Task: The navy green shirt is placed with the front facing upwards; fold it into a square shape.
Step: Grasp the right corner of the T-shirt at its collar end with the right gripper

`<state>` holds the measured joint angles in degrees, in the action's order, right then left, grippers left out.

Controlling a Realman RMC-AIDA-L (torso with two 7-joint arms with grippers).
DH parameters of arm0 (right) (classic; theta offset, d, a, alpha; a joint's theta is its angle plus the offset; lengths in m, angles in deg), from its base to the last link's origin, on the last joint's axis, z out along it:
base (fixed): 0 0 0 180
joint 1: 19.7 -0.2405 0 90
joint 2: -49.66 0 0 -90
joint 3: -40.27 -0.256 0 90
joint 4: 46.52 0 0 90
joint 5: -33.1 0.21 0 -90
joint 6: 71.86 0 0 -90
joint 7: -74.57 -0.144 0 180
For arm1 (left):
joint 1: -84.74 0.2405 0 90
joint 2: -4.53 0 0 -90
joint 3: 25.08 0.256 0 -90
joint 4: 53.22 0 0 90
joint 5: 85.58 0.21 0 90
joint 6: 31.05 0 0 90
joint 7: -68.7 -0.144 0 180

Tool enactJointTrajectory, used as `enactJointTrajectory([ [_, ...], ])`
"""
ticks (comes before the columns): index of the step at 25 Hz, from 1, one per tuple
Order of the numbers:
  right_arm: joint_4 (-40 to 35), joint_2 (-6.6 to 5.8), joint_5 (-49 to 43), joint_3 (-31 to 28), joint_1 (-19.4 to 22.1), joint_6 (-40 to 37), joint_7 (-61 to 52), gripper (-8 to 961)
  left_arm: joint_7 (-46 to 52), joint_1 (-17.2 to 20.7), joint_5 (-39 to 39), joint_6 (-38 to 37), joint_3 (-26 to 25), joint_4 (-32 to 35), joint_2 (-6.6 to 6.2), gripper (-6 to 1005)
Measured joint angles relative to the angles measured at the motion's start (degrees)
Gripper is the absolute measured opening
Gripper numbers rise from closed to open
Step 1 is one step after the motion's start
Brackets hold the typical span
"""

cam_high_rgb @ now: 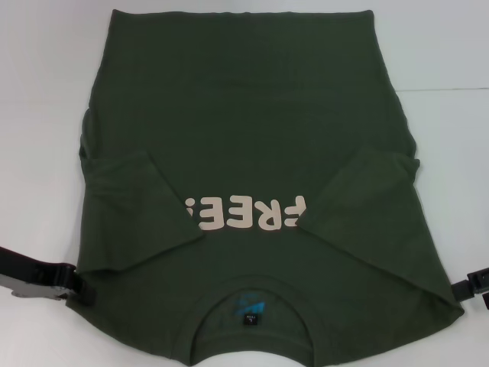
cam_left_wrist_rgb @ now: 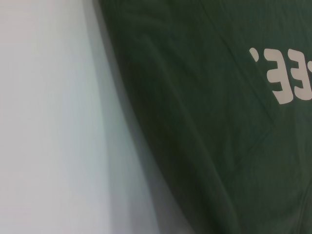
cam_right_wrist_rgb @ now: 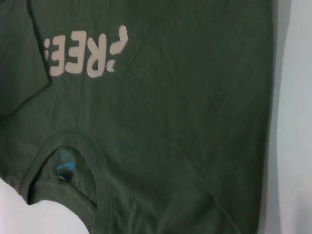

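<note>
1. Left gripper (cam_high_rgb: pixel 72 281) parked low at the left shoulder edge of the navy green shirt (cam_high_rgb: pixel 252 130), tip just touching or just over the cloth; fingers hidden, so spread or pressed together cannot be told.
2. Left sleeve (cam_high_rgb: pixel 141 210) already turned in over the chest, its hem slanting toward the cream "FREE!" print (cam_high_rgb: pixel 248 214) and covering part of the last character.
3. Shirt spread flat on the white table (cam_high_rgb: pixel 46 92), front up, collar (cam_high_rgb: pixel 248 310) nearest the robot, hem at the far side.
4. Right sleeve (cam_high_rgb: pixel 367 199) likewise folded in, overlapping the first letter of the print.
5. Right gripper (cam_high_rgb: pixel 474 289) at the right shoulder edge, level with the left; state of the fingers likewise cannot be told.
6. Step in hand, judged: taking both shoulder corners to carry the collar end over toward the hem.
7. To do it well: pinch both layers at each corner, sleeve included; lift evenly, both sides together; keep the cloth taut between the grippers so the tucked sleeves stay put; lay edges square before letting go.
</note>
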<state>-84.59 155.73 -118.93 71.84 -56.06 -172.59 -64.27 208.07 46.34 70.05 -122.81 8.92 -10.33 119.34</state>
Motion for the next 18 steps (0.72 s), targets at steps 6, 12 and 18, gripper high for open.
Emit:
enactJointTrajectory([
  [6,3.25,0.14,-0.04,0.52,0.35,2.91,1.37,898,-0.02,0.0,-0.04,0.12,0.0,-0.06,0.04,63],
  [12,4.02,0.76,-0.08,0.52,0.34,4.32,2.1,888,-0.06,0.0,-0.07,0.44,0.01,-0.09,0.11,65],
  [18,4.09,1.26,0.08,0.47,0.31,4.71,2.18,877,-0.1,0.0,-0.07,0.52,0.01,-0.14,0.15,68],
])
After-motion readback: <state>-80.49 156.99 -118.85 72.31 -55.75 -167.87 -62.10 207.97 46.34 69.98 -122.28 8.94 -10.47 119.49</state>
